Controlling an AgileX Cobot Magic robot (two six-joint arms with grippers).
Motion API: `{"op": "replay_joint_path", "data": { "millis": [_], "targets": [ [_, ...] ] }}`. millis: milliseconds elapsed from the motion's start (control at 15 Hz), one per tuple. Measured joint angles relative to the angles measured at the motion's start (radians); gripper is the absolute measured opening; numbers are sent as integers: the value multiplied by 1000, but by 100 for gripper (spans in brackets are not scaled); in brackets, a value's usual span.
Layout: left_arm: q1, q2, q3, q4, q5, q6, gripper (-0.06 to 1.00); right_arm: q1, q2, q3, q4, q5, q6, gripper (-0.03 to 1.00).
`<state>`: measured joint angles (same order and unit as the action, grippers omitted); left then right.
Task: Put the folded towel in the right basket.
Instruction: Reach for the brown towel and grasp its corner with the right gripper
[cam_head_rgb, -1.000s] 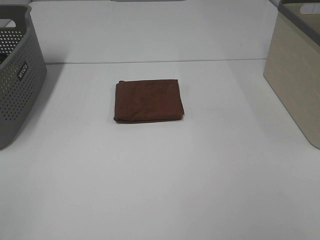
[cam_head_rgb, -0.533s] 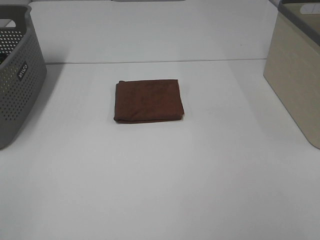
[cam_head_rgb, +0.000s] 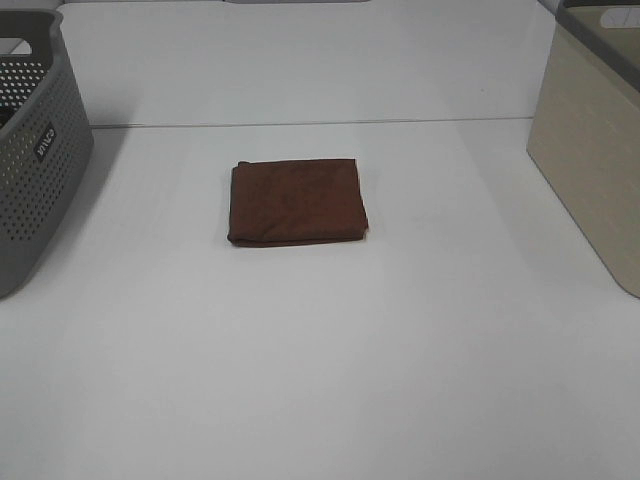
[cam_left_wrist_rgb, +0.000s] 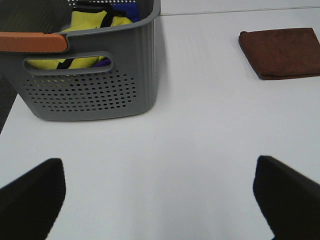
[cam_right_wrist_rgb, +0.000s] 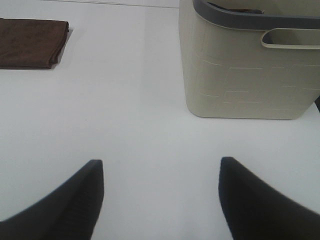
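Note:
The folded brown towel (cam_head_rgb: 297, 201) lies flat on the white table, a little behind its middle. It also shows in the left wrist view (cam_left_wrist_rgb: 281, 52) and in the right wrist view (cam_right_wrist_rgb: 31, 43). The beige right basket (cam_head_rgb: 594, 140) stands at the table's right edge and shows close in the right wrist view (cam_right_wrist_rgb: 247, 70). My left gripper (cam_left_wrist_rgb: 157, 197) is open and empty over bare table near the grey basket. My right gripper (cam_right_wrist_rgb: 160, 192) is open and empty over bare table in front of the beige basket. Neither arm shows in the exterior view.
A grey perforated basket (cam_head_rgb: 35, 150) stands at the table's left edge; in the left wrist view (cam_left_wrist_rgb: 95, 85) it holds yellow and blue cloth. A seam (cam_head_rgb: 300, 123) crosses the table behind the towel.

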<state>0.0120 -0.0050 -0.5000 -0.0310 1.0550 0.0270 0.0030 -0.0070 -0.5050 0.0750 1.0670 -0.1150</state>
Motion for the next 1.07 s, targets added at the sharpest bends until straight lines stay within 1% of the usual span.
{"op": "replay_joint_path", "data": {
  "millis": [733,800,933,1000,1067],
  "targets": [
    [0,0,0,0,0,0,97,0,5,-4,0,-6,0,63],
    [0,0,0,0,0,0,97,0,33,-15,1,-35,0,63],
    [0,0,0,0,0,0,97,0,130,-50,4,-130,0,63],
    [0,0,0,0,0,0,97,0,165,-63,4,-152,0,63],
    [0,0,0,0,0,0,97,0,246,-94,4,-204,0,63]
  ]
}}
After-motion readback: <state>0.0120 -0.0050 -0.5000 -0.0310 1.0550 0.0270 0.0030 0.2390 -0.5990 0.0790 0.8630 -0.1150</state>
